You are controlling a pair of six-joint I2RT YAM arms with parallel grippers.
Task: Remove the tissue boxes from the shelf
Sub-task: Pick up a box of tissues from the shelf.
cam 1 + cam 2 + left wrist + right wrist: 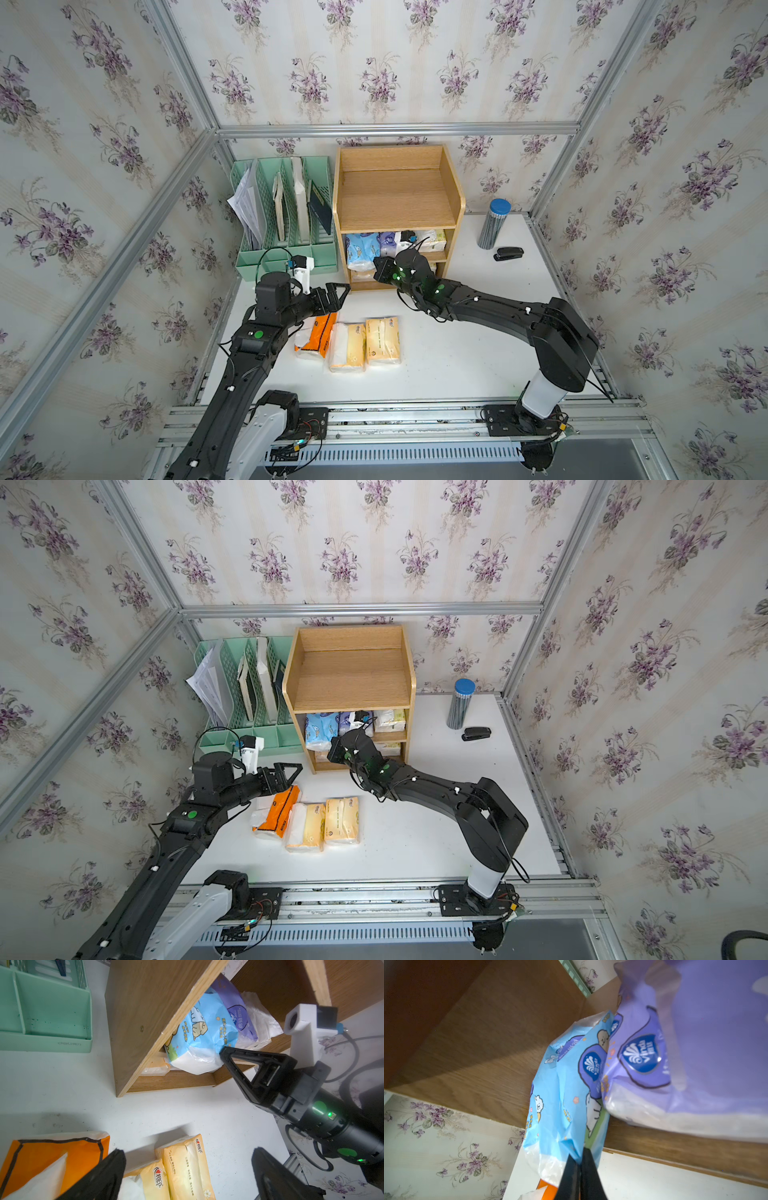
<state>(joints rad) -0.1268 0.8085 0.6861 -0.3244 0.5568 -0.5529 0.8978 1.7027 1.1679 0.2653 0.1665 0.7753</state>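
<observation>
The wooden shelf point(399, 216) stands at the back of the table, its top tier bare. On the middle tier lie a light blue tissue pack point(360, 249), a purple one point(388, 243) and a white-yellow one point(435, 240). Below them a pale pack point(362, 275) shows partly. My right gripper point(579, 1159) is shut on the front wrapper edge of the light blue pack point(560, 1105). It reaches in at the shelf front point(225, 1053). My left gripper point(338, 293) hangs open over the table. An orange pack point(318, 334) and two cream-yellow packs point(347, 347) point(383, 340) lie below it.
A mint green file organiser point(286, 216) with papers stands left of the shelf. A blue-capped striped cylinder point(494, 224) and a black stapler point(508, 253) sit at the back right. Aluminium frame rails and papered walls close in the table on three sides.
</observation>
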